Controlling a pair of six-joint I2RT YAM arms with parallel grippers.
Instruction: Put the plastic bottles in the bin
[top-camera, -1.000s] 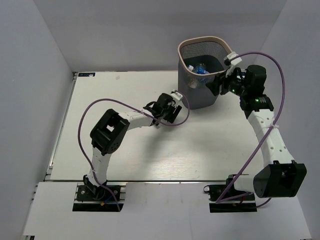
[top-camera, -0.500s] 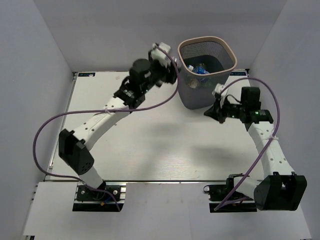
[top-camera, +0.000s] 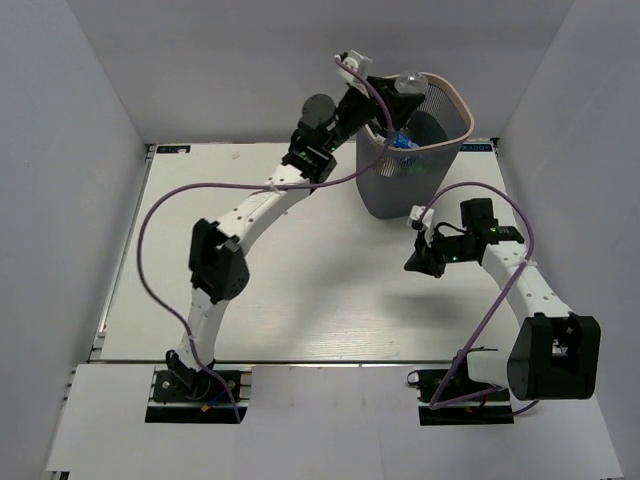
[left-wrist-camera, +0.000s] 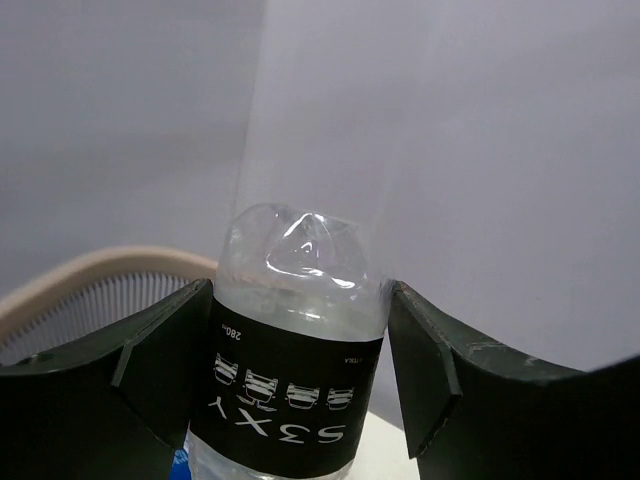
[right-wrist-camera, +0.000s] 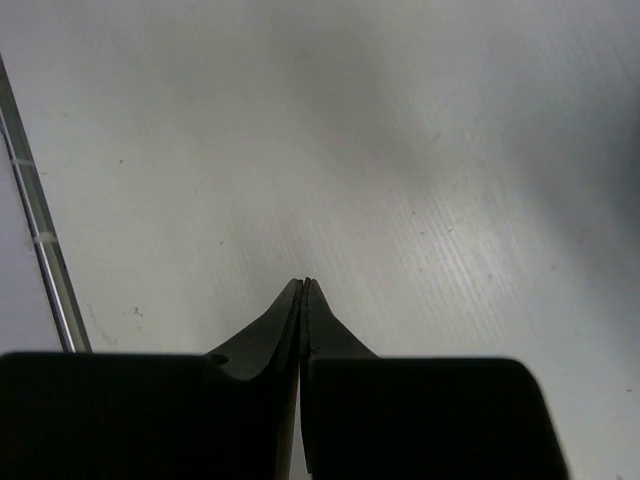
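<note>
My left end effector (top-camera: 396, 92) is grasping a clear bottle (top-camera: 409, 82) and holds it high over the left part of the bin's (top-camera: 392, 196) opening. Half a second ago it was just outside the bin's left rim. A second ago it sat low over the desk (top-camera: 300, 300), well short of the bin. Inside the bin a blue-labelled bottle (top-camera: 403, 140) lies where it lay before.

Further right, my right end effector (top-camera: 416, 262) is clenched on nothing, low over the desk in front of the bin and to its right. A second ago it was up at the bin's right rim, and it has dropped back towards me since.

The overhead view gives me only the bottle's clear rounded end. The left wrist view shows the left end effector (left-wrist-camera: 295, 345) with the clear bottle (left-wrist-camera: 300, 280) between both fingers (left-wrist-camera: 165, 350), its black label upside down and its dimpled base pointing away. The bin's (left-wrist-camera: 105, 265) beige rim curves below on the left. The right wrist view shows the right end effector (right-wrist-camera: 304, 287) with its tips pressed together over the bare desk (right-wrist-camera: 420, 150).
</note>
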